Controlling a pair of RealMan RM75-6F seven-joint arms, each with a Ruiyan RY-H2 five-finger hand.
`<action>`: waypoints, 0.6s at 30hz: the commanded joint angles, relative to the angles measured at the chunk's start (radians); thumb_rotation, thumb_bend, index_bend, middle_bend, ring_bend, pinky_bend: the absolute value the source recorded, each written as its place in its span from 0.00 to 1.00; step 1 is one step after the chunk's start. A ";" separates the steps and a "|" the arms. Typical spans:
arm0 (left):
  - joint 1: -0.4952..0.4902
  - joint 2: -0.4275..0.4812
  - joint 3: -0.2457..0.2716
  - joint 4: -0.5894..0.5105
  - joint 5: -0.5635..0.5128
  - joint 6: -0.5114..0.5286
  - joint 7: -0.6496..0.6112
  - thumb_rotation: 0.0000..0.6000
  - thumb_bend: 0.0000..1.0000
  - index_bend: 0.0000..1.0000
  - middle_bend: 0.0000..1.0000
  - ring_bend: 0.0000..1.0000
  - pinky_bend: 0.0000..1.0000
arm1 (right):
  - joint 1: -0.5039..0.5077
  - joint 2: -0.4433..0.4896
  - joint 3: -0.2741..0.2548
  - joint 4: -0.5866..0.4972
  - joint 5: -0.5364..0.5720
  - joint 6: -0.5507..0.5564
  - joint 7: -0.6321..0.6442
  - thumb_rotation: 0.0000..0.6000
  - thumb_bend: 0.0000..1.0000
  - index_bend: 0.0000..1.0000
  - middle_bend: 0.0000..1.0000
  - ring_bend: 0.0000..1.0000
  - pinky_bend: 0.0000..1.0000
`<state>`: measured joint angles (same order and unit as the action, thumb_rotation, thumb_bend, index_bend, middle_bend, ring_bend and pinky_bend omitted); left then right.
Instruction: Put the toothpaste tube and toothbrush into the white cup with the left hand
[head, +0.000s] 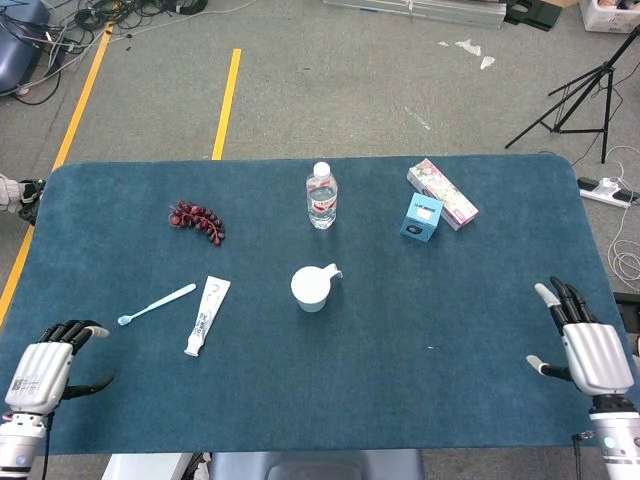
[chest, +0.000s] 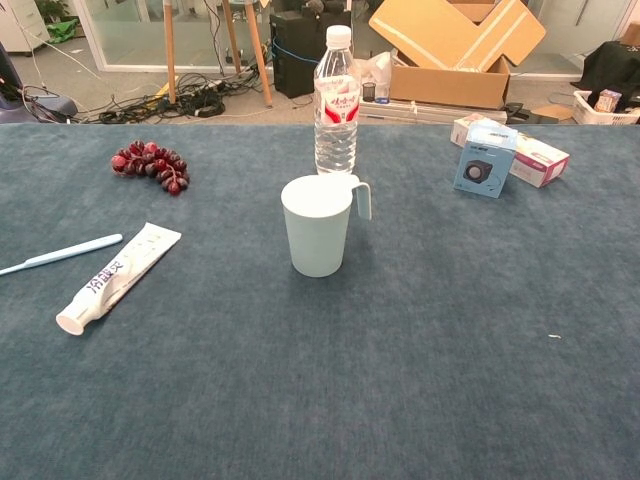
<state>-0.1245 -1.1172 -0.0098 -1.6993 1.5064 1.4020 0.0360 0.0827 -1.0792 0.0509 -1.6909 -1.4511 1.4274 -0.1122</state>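
The left hand sits at the near left corner of the blue felt-covered table, holding nothing, fingers curled but apart; the pale blue plastic toothbrush lies flat just ahead of it and toward the middle, and the white toothpaste tube lies flat just beyond the brush's inner side. The upright white cup with a handle stands farther inward from that hand, well apart from it. The right hand is empty at the near right edge, fingers spread, far from all three.

A lab: floor cables, tripod, cardboard box
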 joint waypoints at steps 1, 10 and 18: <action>-0.032 0.010 -0.004 -0.052 0.001 -0.046 -0.029 1.00 0.00 0.15 0.12 0.04 0.01 | -0.008 0.006 0.001 -0.007 -0.006 0.016 0.004 1.00 0.00 0.03 0.01 0.00 0.43; -0.167 0.062 -0.049 -0.182 -0.086 -0.272 -0.171 1.00 0.00 0.00 0.00 0.00 0.00 | -0.016 0.013 0.005 -0.007 -0.009 0.032 0.020 1.00 0.00 0.04 0.01 0.00 0.43; -0.257 -0.019 -0.099 -0.178 -0.187 -0.344 -0.045 1.00 0.00 0.00 0.00 0.00 0.00 | -0.018 0.018 0.008 -0.007 -0.006 0.034 0.028 1.00 0.00 0.04 0.01 0.00 0.42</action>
<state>-0.3535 -1.1090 -0.0918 -1.8753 1.3573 1.0816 -0.0495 0.0646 -1.0620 0.0580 -1.6977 -1.4577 1.4607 -0.0848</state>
